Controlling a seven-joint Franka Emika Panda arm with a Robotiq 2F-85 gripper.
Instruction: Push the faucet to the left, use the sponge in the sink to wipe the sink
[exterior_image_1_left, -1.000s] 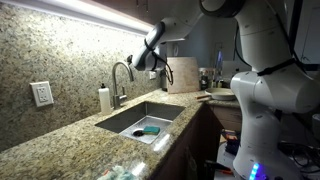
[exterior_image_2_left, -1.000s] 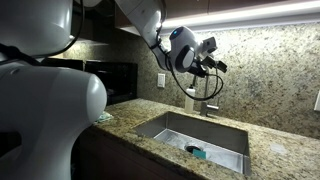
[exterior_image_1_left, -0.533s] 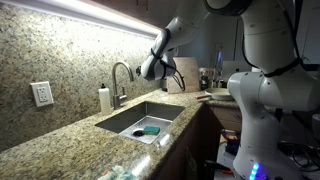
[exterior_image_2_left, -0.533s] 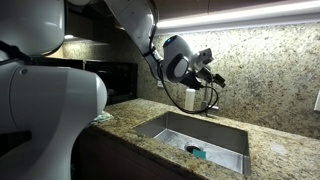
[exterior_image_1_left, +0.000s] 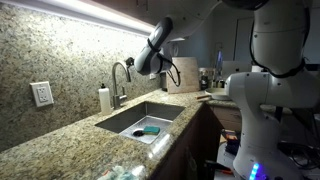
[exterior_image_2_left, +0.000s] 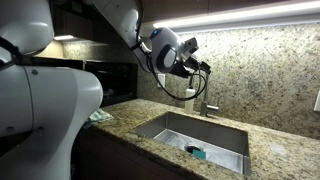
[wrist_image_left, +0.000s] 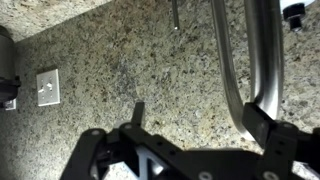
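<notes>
We see the black end effector (exterior_image_2_left: 200, 70) with its jaws spread wide and empty, raised close to the arch of the tall silver gooseneck faucet (exterior_image_1_left: 120, 80) behind the rectangular grey steel sink (exterior_image_1_left: 126, 120), whose small teal-blue flat sponge (exterior_image_1_left: 150, 129) lies on the basin floor.

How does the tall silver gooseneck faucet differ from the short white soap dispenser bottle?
The silver metal gooseneck faucet is tall and slim; the white soap dispenser bottle is short and stubby. The faucet's spout arches; the bottle stands straight. Both stand upright on the speckled granite countertop.
</notes>
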